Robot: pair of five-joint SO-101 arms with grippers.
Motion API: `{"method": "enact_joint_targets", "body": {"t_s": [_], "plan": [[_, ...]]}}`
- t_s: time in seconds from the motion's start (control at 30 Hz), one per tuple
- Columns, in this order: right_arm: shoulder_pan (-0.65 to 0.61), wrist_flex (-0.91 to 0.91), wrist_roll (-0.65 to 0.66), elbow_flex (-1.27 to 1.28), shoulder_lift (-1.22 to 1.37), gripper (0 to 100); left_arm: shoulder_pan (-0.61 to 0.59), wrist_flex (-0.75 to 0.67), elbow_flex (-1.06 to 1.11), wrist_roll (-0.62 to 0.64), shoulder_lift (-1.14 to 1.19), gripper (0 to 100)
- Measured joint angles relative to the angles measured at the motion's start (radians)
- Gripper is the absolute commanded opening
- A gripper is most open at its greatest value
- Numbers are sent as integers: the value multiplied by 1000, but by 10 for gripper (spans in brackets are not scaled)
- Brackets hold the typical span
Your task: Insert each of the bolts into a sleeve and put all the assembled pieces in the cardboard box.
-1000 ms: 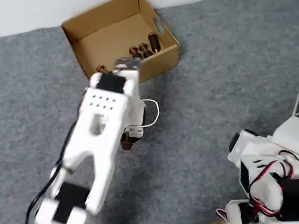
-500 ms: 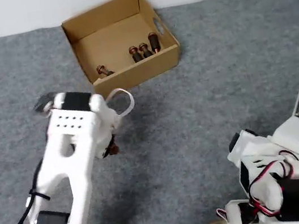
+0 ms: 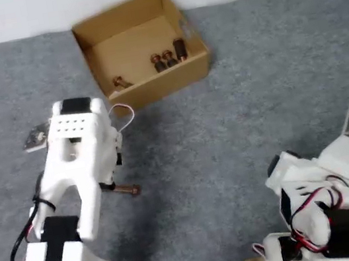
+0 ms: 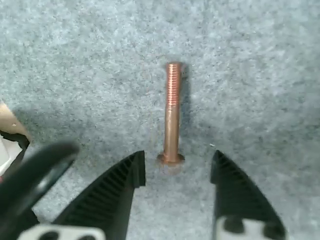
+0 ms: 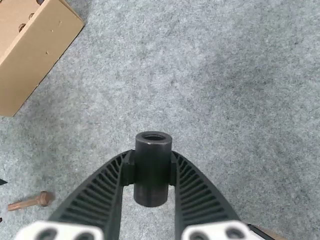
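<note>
the left arm has swung back from the cardboard box (four pieces inside); the left jaws, released, now straddle the bolt lying on the table, while the right jaws clench a sleeve, ready for pairing.

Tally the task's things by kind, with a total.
Box: 1
Assembled pieces inside it: 4
Loose bolt: 1
Sleeve: 1
Total: 7
</note>
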Motion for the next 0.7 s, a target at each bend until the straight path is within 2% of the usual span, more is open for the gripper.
{"method": "enact_joint_targets", "body": {"t_s": [0.13, 0.27, 0.4, 0.7], "plan": [[0, 0, 0, 0, 0, 8, 0, 0, -2, -5, 0, 236], [0, 0, 0, 0, 0, 8, 0, 0, -2, -152, 0, 238], [0, 0, 0, 0, 0, 8, 0, 0, -2, -450, 0, 237], [0, 0, 0, 0, 0, 8, -112, 6, -14, -1281, 0, 235]]}}
